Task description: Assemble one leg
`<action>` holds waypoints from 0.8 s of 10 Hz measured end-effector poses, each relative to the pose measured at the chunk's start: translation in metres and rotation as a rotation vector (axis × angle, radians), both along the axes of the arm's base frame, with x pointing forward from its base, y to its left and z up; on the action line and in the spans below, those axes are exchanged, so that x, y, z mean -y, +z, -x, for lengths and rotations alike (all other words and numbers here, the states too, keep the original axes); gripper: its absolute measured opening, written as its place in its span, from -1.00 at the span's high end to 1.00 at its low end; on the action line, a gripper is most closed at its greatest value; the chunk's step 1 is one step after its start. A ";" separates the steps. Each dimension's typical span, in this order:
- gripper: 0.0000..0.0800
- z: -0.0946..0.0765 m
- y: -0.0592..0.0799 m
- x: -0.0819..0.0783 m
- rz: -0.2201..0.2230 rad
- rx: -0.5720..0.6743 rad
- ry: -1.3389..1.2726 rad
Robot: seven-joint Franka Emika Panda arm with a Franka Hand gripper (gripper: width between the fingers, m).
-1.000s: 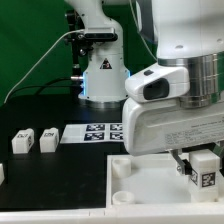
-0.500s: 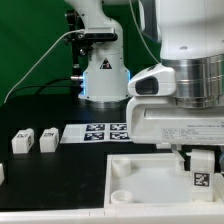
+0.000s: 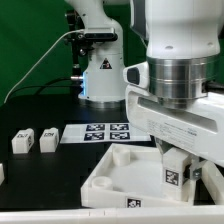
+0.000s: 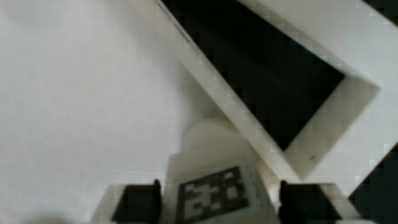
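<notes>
My gripper [image 3: 176, 182] is shut on a leg [image 3: 171, 177], a small white post with a black-and-white marker on its face. It holds the leg upright against the large white tray [image 3: 104, 184], near the corner at the exterior view's right. The tray sits turned, one corner towards the camera. In the wrist view the leg [image 4: 215, 188] stands between the two dark fingers [image 4: 139, 201] of my gripper [image 4: 222, 202], over the white tray face [image 4: 89, 100]. Whether the leg's lower end is in a socket is hidden.
Two more legs [image 3: 22, 143] [image 3: 48, 140] lie on the black table at the exterior view's left, and a third [image 3: 2, 172] is cut off by the edge. The marker board [image 3: 100, 133] lies behind the tray. The robot base [image 3: 103, 75] stands at the back.
The gripper with the leg has moved towards the exterior view's left and turned. The tray has swung round and shifted left with it.
</notes>
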State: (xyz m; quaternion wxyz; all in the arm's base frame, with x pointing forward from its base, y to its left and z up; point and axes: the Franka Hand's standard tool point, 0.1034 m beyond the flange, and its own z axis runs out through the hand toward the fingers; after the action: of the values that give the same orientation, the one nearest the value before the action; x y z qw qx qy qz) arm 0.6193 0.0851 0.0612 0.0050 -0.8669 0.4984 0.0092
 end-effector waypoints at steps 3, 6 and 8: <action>-0.37 0.000 0.000 0.001 0.002 0.000 -0.001; -0.61 0.000 0.000 0.001 0.001 0.000 -0.001; -0.62 0.001 0.008 -0.003 -0.017 0.010 -0.018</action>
State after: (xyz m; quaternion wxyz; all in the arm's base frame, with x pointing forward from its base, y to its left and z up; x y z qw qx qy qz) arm 0.6183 0.0877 0.0695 0.0151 -0.8624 0.5059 0.0089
